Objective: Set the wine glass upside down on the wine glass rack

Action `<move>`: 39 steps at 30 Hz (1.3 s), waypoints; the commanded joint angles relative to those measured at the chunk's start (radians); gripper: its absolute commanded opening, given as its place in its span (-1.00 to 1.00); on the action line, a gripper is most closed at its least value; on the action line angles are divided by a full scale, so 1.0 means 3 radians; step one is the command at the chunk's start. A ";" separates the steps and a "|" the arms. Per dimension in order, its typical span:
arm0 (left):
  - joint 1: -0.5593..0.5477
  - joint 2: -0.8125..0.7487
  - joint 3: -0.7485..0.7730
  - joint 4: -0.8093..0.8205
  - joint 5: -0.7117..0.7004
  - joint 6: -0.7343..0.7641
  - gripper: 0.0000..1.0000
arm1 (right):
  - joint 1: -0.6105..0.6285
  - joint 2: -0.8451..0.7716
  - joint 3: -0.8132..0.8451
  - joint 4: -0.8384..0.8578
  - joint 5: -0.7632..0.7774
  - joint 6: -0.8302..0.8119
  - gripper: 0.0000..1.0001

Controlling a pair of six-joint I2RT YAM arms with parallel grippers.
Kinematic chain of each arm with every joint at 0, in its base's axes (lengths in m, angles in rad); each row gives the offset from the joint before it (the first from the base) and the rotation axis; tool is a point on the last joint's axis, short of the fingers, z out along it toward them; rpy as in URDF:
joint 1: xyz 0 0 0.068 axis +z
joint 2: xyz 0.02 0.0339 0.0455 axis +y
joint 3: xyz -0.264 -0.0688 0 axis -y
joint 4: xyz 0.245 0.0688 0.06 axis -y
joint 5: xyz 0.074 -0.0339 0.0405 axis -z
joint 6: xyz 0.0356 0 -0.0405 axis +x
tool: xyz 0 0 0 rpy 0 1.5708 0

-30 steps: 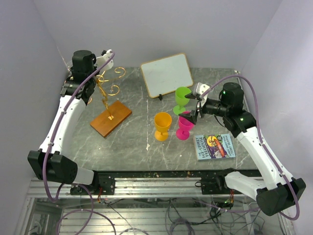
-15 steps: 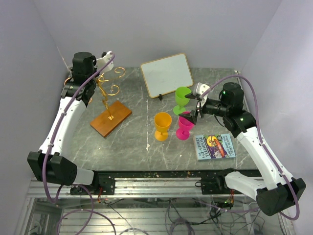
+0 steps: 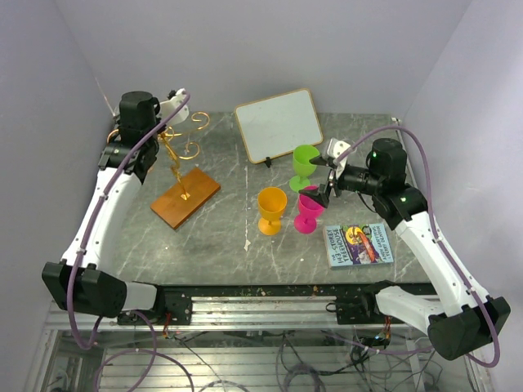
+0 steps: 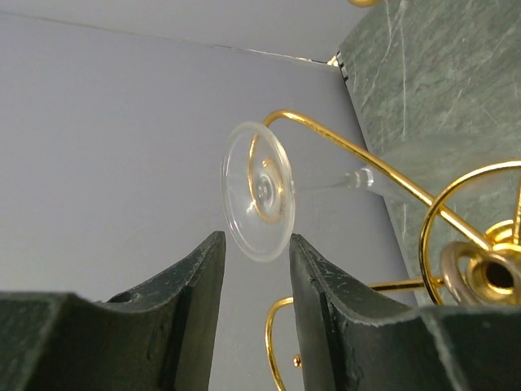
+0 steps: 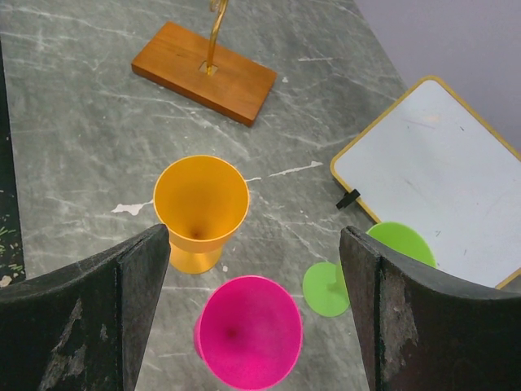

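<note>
The clear wine glass (image 4: 259,190) hangs on the wine glass rack, its round foot towards me and its stem (image 4: 358,177) lying across a gold wire arm (image 4: 342,145). My left gripper (image 4: 254,238) is open. Its dark fingers (image 4: 187,285) stand either side of the foot's lower edge, with a gap on both sides and nothing gripped. In the top view the rack (image 3: 174,153) rises from its brown wooden base (image 3: 185,198), with the left gripper (image 3: 169,104) at its curled top. My right gripper (image 5: 254,236) is open above the pink cup (image 5: 248,330) and holds nothing.
An orange cup (image 3: 271,209), a pink cup (image 3: 309,211) and a green goblet (image 3: 304,166) stand mid-table under the right gripper (image 3: 320,181). A whiteboard (image 3: 278,124) leans at the back. A book (image 3: 359,244) lies at the front right. The left wall is close behind the rack.
My left jaws have opened off the wine glass foot, leaving the glass on the rack's arm, and the left arm has shifted slightly left. The right arm has not moved.
</note>
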 commanded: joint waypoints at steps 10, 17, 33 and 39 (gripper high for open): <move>-0.0024 -0.0408 0.0050 -0.0393 0.0116 -0.0195 0.00 | -0.0032 0.0082 0.0222 -0.0476 0.1042 -0.0104 0.70; -0.0028 -0.0593 0.0222 -0.0580 0.0558 -0.0920 0.45 | -0.0017 0.0323 0.0460 -0.1184 0.1411 -0.0279 0.65; -0.0024 -0.0853 0.0337 -0.0442 0.1056 -0.1663 0.99 | 0.0092 0.1117 0.0701 -0.1695 0.1985 0.0131 0.02; -0.0024 -0.0864 0.0348 -0.0472 0.1184 -0.1713 0.99 | 0.0110 0.1183 0.0693 -0.1650 0.1937 0.0208 -0.33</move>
